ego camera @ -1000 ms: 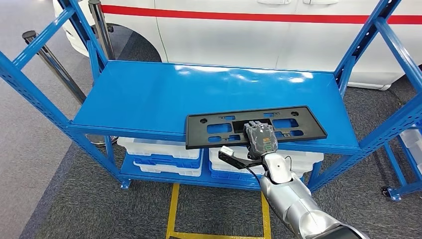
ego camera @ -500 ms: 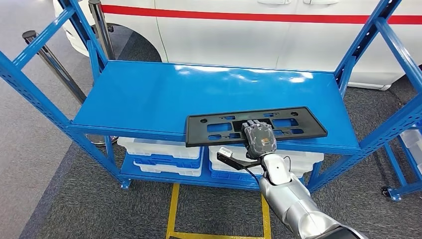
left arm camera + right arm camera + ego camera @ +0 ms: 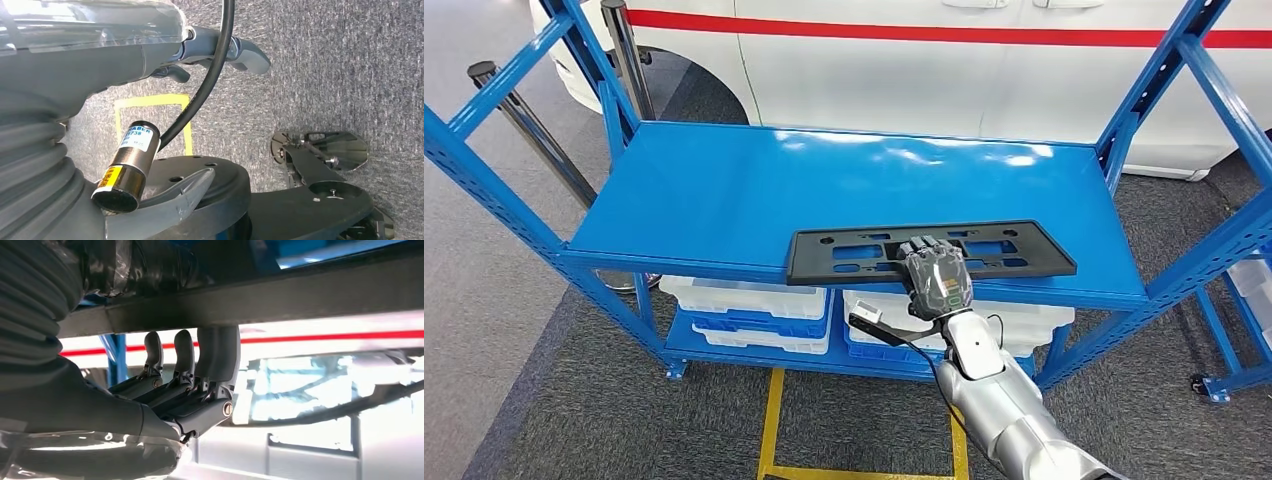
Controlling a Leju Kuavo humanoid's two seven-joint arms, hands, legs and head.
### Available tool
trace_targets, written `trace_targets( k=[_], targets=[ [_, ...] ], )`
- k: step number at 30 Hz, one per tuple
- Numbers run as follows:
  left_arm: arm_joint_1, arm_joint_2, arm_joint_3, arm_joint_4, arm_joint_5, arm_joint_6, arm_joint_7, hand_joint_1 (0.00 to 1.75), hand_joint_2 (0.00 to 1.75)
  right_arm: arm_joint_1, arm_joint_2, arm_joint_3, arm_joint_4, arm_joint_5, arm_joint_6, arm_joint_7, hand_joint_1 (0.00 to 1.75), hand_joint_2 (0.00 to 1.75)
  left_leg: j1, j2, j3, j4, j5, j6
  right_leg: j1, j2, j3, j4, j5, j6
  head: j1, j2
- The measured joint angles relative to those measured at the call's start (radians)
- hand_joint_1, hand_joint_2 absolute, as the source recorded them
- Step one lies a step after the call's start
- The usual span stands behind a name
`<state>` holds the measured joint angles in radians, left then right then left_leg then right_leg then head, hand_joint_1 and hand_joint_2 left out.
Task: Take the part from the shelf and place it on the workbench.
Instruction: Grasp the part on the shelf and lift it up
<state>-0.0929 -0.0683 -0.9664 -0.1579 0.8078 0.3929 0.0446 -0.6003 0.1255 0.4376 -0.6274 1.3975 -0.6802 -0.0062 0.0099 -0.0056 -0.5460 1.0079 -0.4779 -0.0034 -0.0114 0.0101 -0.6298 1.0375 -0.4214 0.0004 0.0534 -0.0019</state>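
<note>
The part (image 3: 844,255) is a long black plastic plate with cut-outs, held up just above the front edge of the blue shelf (image 3: 724,190). My right hand (image 3: 936,280) grips its near edge at the middle, with the fingers on top of the plate. In the right wrist view the fingers (image 3: 185,360) hook up around the dark bar of the part (image 3: 300,300). My left hand (image 3: 220,50) hangs over grey carpet with nothing in it; how its fingers lie is unclear.
White bins (image 3: 744,305) sit on the lower shelf level. A white car (image 3: 924,70) with a red stripe stands behind the shelf. Blue uprights frame both ends, and another blue rack (image 3: 1234,300) is at the right. Yellow floor tape (image 3: 771,420) runs in front.
The part has been lifted and moved a little left and toward me, held in my right hand, which has drawn back slightly.
</note>
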Motion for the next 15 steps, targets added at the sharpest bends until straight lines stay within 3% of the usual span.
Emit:
trace_targets(
  k=[15],
  targets=[
    [0.0, 0.0, -0.009, 0.0, 0.01, 0.002, 0.0, 0.0, 1.75, 0.028, 0.0, 0.0, -0.064, 0.004, 0.0, -0.007, 1.2, 1.75, 0.0, 0.0, 0.0, 0.0, 0.0, 0.0, 0.0, 0.0, 0.0, 0.0, 0.0, 0.0, 0.0, 0.0]
  ],
)
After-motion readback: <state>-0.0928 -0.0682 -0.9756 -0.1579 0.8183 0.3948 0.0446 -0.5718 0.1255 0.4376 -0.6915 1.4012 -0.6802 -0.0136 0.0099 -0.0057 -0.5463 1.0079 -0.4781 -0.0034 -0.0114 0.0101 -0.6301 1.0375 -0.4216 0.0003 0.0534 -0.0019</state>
